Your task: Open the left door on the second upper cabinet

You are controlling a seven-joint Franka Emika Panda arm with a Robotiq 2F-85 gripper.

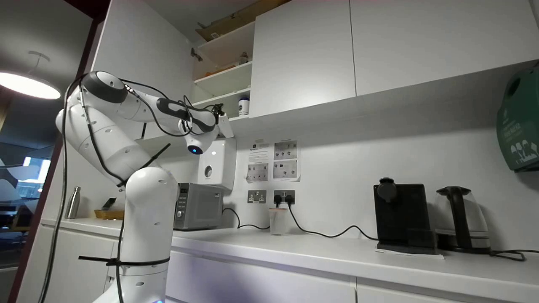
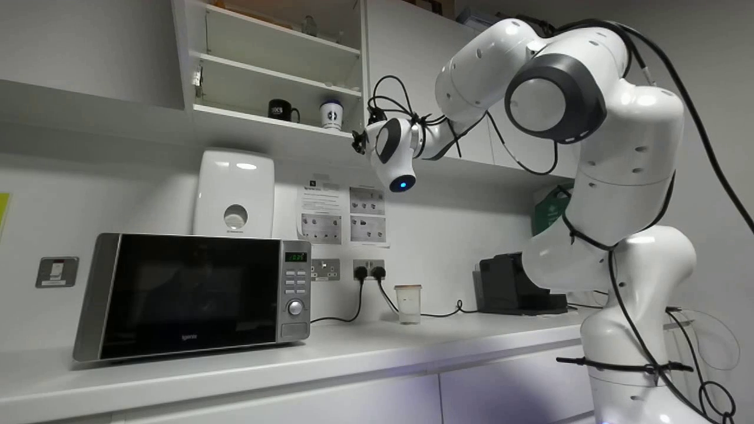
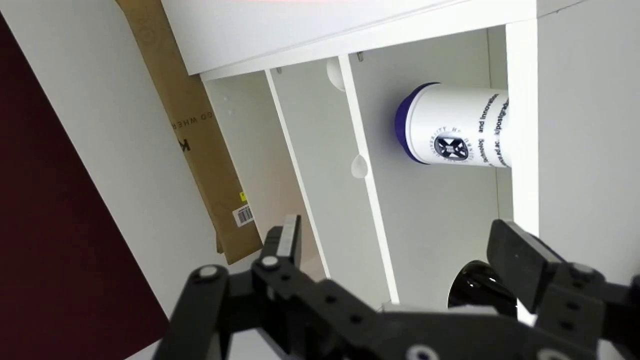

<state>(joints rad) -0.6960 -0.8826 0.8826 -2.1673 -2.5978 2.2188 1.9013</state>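
One left door juts outward, long axis upright. Your one gripper gapes near one cup, one mug.

Arm has glossy white rounded shells, dark-grey joint bands, black cables and straps, blue light. Jaws show dark linkage, pale round screw heads.
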